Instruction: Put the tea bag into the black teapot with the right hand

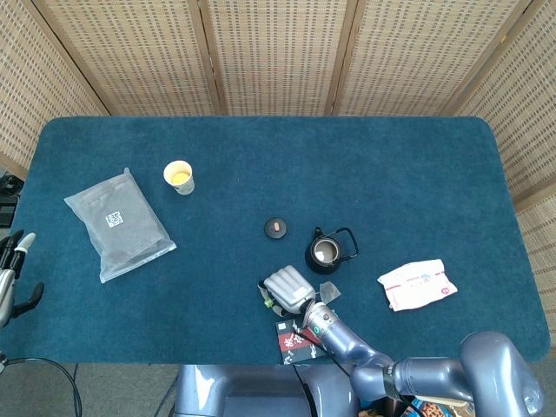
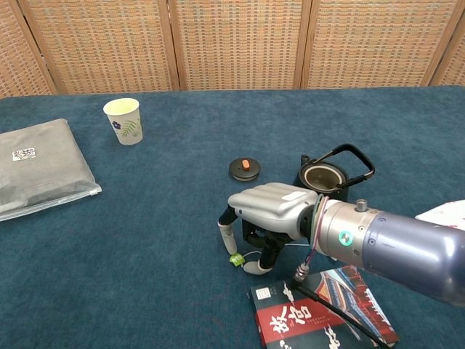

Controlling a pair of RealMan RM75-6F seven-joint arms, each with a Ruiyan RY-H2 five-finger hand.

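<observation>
The black teapot [image 1: 323,254] [image 2: 323,177] stands open near the table's middle, and its lid [image 1: 275,228] [image 2: 245,168] lies to the left of it. My right hand [image 1: 289,288] [image 2: 265,217] hangs low over the cloth in front of the pot, fingers pointing down. The tea bag's green tag [image 2: 236,258] [image 1: 268,303] lies on the cloth between a fingertip [image 2: 226,238] and the thumb, its thin string running under the palm. The bag itself is mostly hidden by the hand and wrist. My left hand [image 1: 12,271] rests at the far left edge, holding nothing.
A red and black book [image 2: 320,316] [image 1: 295,340] lies just in front of the right wrist. A white packet [image 1: 418,283] [image 2: 447,214] is to the right. A paper cup [image 1: 179,177] [image 2: 123,120] and a grey pouch [image 1: 119,224] [image 2: 36,167] sit to the left.
</observation>
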